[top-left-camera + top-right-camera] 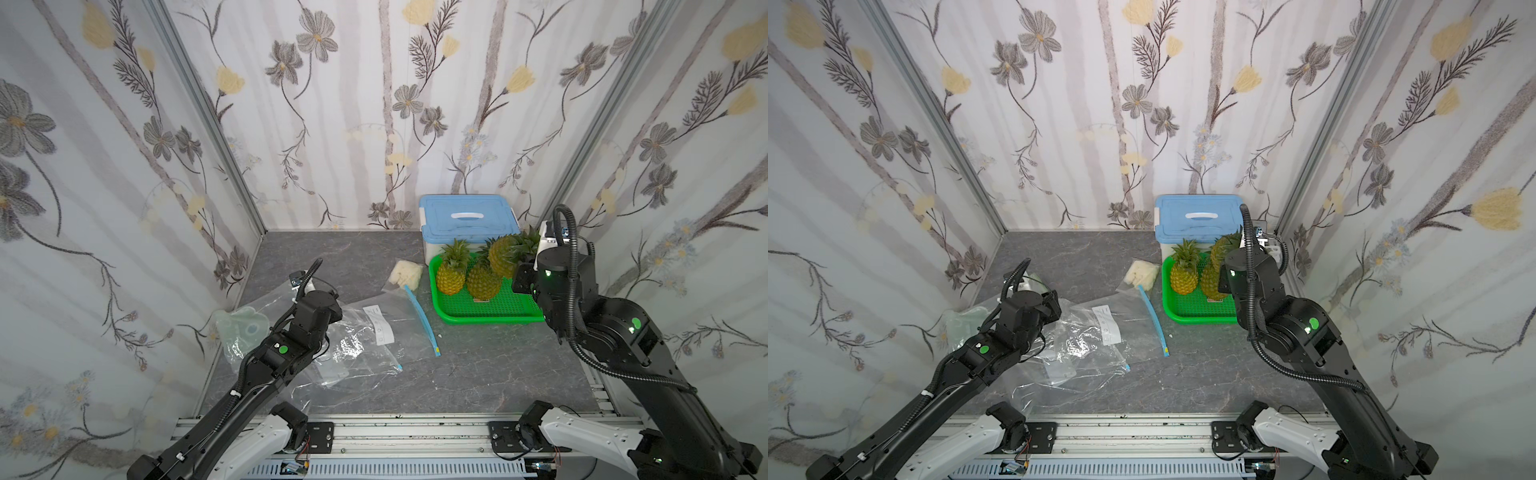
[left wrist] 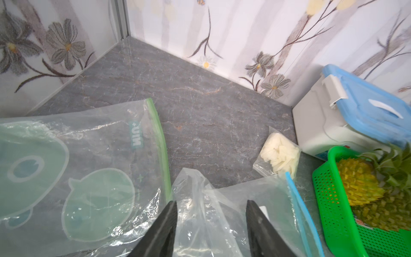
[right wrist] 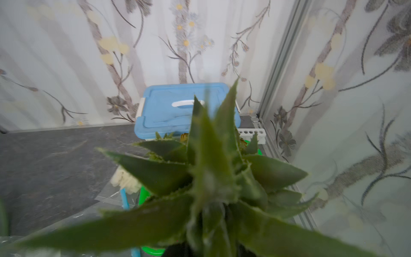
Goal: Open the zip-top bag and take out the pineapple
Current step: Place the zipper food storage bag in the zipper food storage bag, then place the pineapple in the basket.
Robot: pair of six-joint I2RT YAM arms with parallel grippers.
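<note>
The clear zip-top bag with a blue zip strip lies crumpled and flat on the grey table, left of centre in both top views. In the left wrist view my left gripper is open, and a raised fold of the bag stands between its black fingers. My right gripper is shut on the leafy crown of a pineapple. That pineapple hangs tilted over the green tray. The leaves hide most of the right jaws.
Two more pineapples stand in the green tray. Behind the tray sits a white box with a blue lid. A small bag of white pieces and a green-printed bag lie on the table. Flowered walls close three sides.
</note>
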